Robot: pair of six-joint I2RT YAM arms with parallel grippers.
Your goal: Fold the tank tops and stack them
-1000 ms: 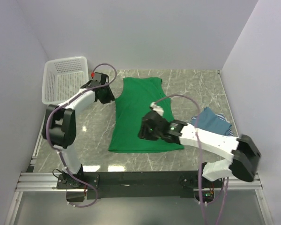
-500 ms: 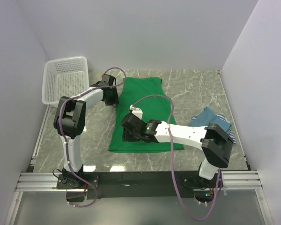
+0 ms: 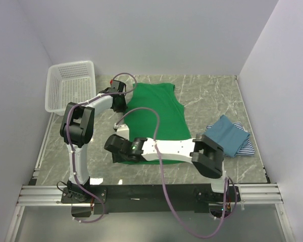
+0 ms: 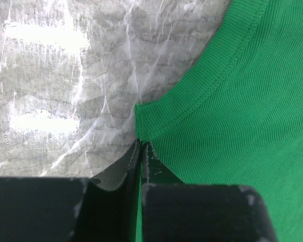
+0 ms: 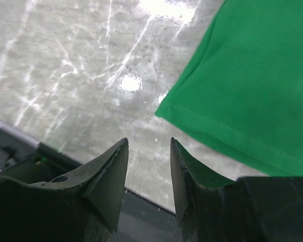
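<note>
Firmly, left gripper (image 4: 142,147) pinches a corner of the bright green cloth tank top (image 4: 232,126); right gripper (image 5: 149,151) gapes at its hem corner.

Striped top (image 3: 249,146) mostly under teal top (image 3: 226,133)

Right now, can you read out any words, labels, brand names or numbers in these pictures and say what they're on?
None can be read: no words, numbers or logos show on the bright green cloth tank top, the white plastic lattice basket, the folded teal-blue top or the grey marble tabletop.
</note>
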